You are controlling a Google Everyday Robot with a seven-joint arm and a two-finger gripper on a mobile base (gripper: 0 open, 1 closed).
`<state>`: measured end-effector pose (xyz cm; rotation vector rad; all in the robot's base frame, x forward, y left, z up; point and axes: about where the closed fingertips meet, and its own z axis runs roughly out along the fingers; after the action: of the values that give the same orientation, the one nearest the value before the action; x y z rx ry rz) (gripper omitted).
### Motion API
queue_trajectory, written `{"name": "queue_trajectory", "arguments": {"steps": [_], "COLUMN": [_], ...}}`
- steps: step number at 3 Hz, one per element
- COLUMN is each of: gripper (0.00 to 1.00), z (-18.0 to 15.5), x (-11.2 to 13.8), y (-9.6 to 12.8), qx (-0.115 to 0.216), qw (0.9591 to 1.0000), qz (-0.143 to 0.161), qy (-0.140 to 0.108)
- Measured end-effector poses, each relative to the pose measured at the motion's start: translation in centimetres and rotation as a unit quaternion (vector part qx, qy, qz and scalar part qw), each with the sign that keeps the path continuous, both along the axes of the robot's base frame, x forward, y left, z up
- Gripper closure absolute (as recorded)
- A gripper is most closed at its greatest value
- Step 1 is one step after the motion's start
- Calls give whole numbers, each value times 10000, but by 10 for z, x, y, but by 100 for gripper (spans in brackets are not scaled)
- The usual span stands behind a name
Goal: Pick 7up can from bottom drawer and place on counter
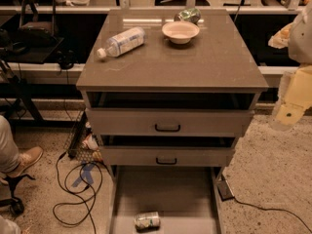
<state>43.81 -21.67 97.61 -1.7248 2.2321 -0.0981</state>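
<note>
The 7up can (pixel 147 221) lies on its side on the floor of the open bottom drawer (pixel 165 189), near its front edge. The counter (pixel 195 62) is the grey-brown top of the cabinet, above two shallower drawers with black handles. My gripper (pixel 288 115) hangs at the right edge of the view, beside the cabinet's right side and higher than the counter. It is well above and to the right of the can and touches nothing.
On the counter lie a clear plastic bottle (pixel 122 42), a pale bowl (pixel 180 31) and a darker green can (pixel 188 15) behind it. Cables (pixel 78 189) trail on the floor to the left, near a person's shoe (pixel 24 161). A small black box (pixel 225 189) sits by the drawer's right side.
</note>
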Motion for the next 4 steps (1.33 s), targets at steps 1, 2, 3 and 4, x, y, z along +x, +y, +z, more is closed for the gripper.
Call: {"name": "queue_trajectory", "arguments": {"steps": [1, 2, 3, 4], "gripper": [0, 0, 0, 0], "z": [0, -54, -129, -132], "x": [0, 6, 1, 0], "y": [0, 12, 32, 41], "qx": [0, 633, 1611, 1843], "qw": [10000, 9973, 9838, 9792], "qz": [0, 295, 550, 596], "qy": [0, 203, 559, 609]}}
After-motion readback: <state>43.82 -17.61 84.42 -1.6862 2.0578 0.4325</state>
